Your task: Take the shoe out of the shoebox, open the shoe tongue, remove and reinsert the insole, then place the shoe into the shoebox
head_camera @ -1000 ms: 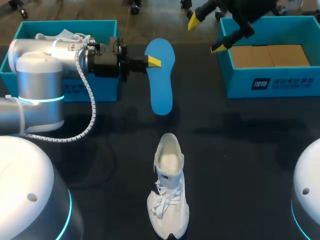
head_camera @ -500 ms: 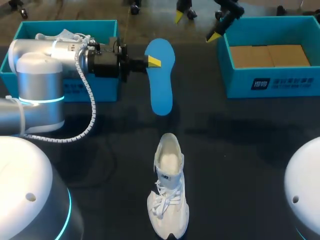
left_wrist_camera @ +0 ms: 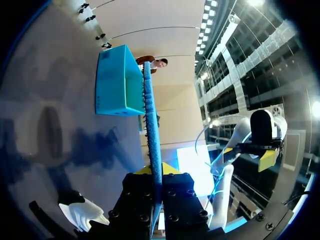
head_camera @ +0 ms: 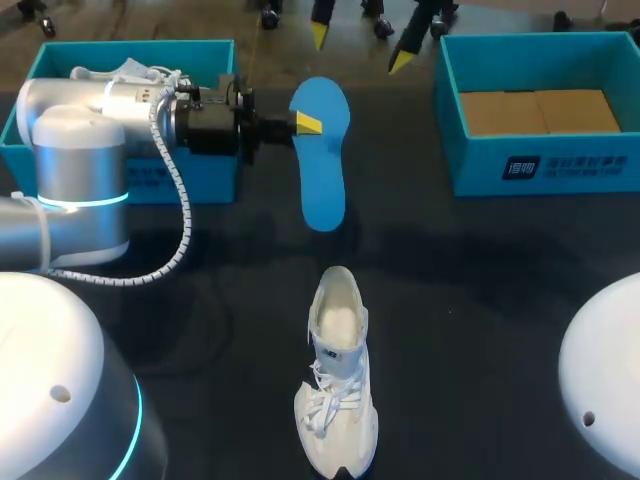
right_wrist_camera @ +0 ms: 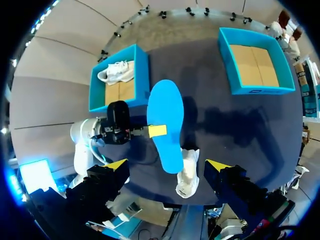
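Since the blue insole (head_camera: 322, 160) is already out and hangs level above the table (head_camera: 480, 270), the step in hand looks like reinsertion. Left gripper (head_camera: 308, 123) is clamped on the insole's side edge near its broad end. Left wrist view shows the insole edge-on btwn the fingers, pinched from both sides. Right gripper (head_camera: 360, 48) is high over the table's far edge, jaws spread wide, holding nothing.

White shoe (head_camera: 338, 375) stands upright on the near part of the table, well apart from the insole. Toe points toward the robot, collar opening toward the insole, laces loose.

Doing it well, imo:
- Insole's narrow end faces the shoe and its broad end faces away. Forefoot must go in first, so it prob. needs turning end for end before the approach.
- Bring the right gripper down to steady the shoe at the heel/collar, or to hold the tongue back. Otherwise the shoe may slide when pushed.
- Feed the broad end in at a shallow angle, run it to the toe, then press the heel end flat.
- A side-edge grip lets the insole flex, so go slow & watch for curling or the tongue folding under.
- Let go only once it's seated.

Right shoebox (head_camera: 540, 160) shows only a cardboard base. Left shoebox (head_camera: 60, 55) holds a second white shoe (head_camera: 125, 72).
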{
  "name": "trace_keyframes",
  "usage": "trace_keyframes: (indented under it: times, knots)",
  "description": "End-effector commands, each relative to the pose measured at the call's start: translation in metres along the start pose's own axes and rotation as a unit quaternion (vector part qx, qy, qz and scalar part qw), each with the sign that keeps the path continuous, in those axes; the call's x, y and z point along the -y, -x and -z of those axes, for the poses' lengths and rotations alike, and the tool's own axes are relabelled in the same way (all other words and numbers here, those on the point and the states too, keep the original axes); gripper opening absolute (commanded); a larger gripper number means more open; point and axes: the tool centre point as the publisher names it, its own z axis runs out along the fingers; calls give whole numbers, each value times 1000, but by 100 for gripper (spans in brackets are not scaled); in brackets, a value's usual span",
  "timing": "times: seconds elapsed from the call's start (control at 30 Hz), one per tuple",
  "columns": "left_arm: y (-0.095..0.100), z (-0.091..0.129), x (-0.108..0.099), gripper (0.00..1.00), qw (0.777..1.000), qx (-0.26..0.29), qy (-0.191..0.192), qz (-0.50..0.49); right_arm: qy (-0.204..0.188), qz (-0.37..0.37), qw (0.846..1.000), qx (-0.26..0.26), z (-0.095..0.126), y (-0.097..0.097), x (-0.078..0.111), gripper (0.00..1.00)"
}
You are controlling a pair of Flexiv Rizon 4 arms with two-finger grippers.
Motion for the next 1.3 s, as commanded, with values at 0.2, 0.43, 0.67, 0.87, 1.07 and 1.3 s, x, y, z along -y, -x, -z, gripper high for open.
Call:
trace_keyframes:
  times: [0.2,0.43,0.67,0.87,1.07,1.3]
  knots:
    - [0,0,-1,0,1000,1,0,0,-5,-7,996,92,-4,-11,-2,100]
    - [0,0,-1,0,1000,1,0,0,1,-20,995,102,-8,-18,4,100]
    - [0,0,-1,0,1000,1,0,0,3,-24,997,79,-17,-21,8,100]
    - [0,0,-1,0,1000,1,0,0,16,-25,999,20,-18,-12,12,100]
    - [0,0,-1,0,1000,1,0,0,18,-18,998,-60,-14,2,12,100]
    - [0,0,-1,0,1000,1,0,0,23,8,986,-163,-9,23,11,100]
